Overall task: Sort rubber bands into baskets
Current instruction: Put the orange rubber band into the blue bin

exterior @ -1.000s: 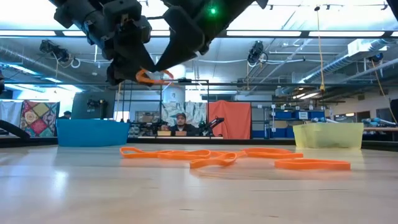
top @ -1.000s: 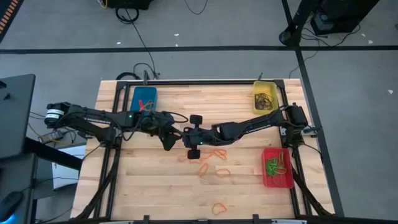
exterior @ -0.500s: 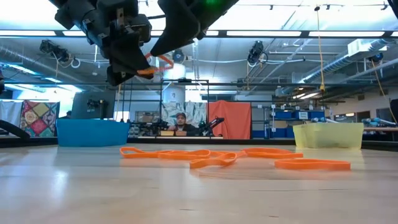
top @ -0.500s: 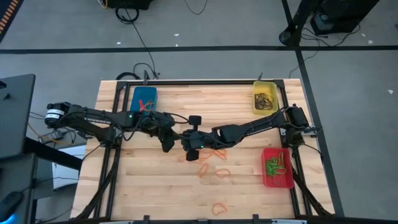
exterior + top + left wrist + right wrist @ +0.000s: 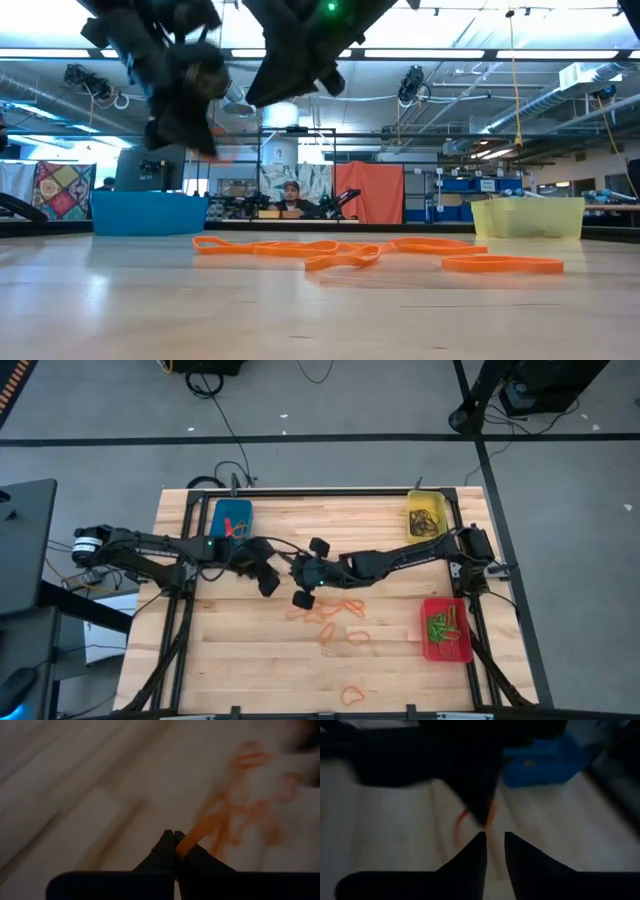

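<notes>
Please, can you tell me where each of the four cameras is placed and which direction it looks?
High view: above, looking straight down on the table; both arms show.
Low view: at table-top height, looking across to the room; arms enter from above.
Left wrist view: on the left arm, looking past its shut fingers pinching an orange band.
Right wrist view: on the right arm, past its parted fingers.
Shared: high and right wrist views both show the blue basket.
</notes>
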`<action>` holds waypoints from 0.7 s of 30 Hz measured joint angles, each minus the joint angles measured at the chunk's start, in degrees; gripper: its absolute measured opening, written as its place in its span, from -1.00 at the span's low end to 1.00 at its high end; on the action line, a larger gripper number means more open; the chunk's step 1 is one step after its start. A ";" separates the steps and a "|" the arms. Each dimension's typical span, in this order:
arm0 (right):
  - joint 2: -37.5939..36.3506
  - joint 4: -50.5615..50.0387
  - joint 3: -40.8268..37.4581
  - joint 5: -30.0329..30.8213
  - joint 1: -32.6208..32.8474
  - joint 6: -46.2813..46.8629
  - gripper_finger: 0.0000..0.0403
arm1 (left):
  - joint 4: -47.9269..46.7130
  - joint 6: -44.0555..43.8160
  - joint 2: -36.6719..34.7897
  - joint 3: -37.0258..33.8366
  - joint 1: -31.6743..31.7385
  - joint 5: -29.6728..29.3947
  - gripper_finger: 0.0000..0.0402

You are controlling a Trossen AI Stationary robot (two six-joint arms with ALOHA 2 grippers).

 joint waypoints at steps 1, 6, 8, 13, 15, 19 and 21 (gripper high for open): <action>0.00 0.05 -0.10 -2.11 -0.42 2.40 -0.57 | -2.33 -0.62 0.00 0.00 0.88 -0.31 -0.98; 0.00 -0.08 -3.03 -8.55 -2.09 11.29 -0.44 | -11.35 -0.96 0.00 0.00 6.78 -0.64 -0.98; 0.00 0.10 -4.34 -9.92 -2.34 13.48 -0.42 | -13.32 -0.83 0.00 0.00 9.57 -0.81 -0.98; 0.00 0.01 -7.85 -12.43 -2.43 16.68 -0.41 | -15.50 2.32 -1.95 0.02 16.33 -0.86 -0.98; 0.00 0.60 -9.33 -12.98 -2.33 17.28 -0.41 | -16.77 3.93 -3.43 0.02 19.57 -1.20 -0.98; 0.02 4.31 -12.87 -17.13 -2.33 17.58 -0.41 | -19.33 6.41 -6.02 0.02 26.56 -2.58 -0.98; 0.02 8.48 -14.88 -19.14 -2.33 16.91 -0.41 | -21.05 7.38 -6.23 0.02 29.52 -2.67 -0.98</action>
